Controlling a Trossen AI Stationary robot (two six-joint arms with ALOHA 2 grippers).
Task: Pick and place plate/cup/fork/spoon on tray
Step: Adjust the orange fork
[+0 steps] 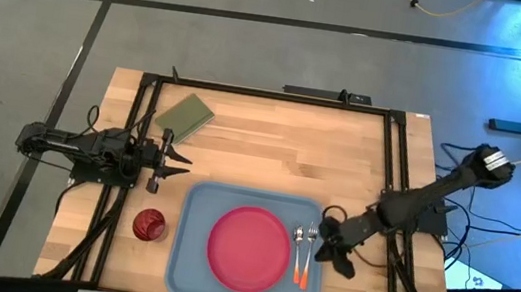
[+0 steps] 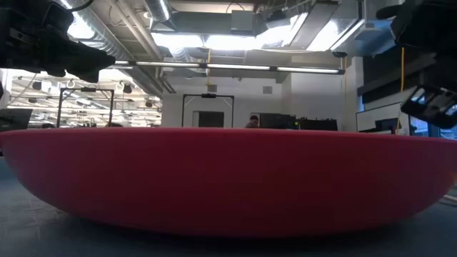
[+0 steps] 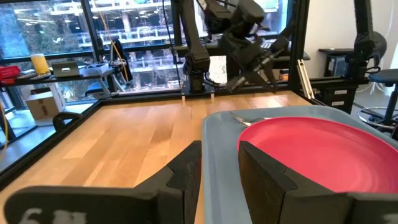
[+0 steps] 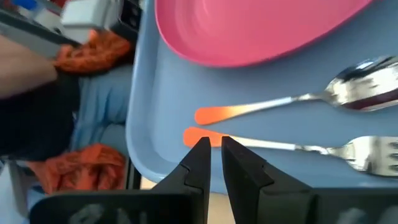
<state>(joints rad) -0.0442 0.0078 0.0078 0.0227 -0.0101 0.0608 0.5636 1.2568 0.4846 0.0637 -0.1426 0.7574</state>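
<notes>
High view: the tray (image 1: 187, 257) sits by the near edge of the table (image 1: 280, 149), about mid. The plate (image 1: 249, 248) lies in the middle of the tray, so there's room at the side. The spoon (image 1: 296, 252) & fork (image 1: 307, 256) lie side by side in the strip by the tray's right edge, orange handles toward the near edge. The cup (image 1: 148, 224) is not on the tray yet, it stands on the wood just off the tray's left edge. A green pad (image 1: 185, 116) lies near the far left corner. The left gripper (image 1: 170, 162) hangs over the table's left side, just beyond the cup, prob. lined up for it. The right gripper (image 1: 326, 241) is at the tray's right edge, right by the fork, prob. just done with it.

Low view: the plate (image 2: 228, 178) fills about the lower half of it. Bits of dark arm up top, can't tell more.

Left wrist view: left gripper (image 3: 219, 155) fingers are a little apart w/ nothing between, over the wood and the tray's (image 3: 221, 134) edge. The plate (image 3: 323, 149) is past them, the other arm far off.

Right wrist view: right gripper (image 4: 211, 144) fingers are nearly closed w/ just a thin gap, holding nothing. Tips sit over the fork's (image 4: 292, 148) orange end. The spoon (image 4: 298, 99) lies just beside it, next to the plate (image 4: 255, 28), all on the tray (image 4: 155, 93)

Looks like only the cup is left
</notes>
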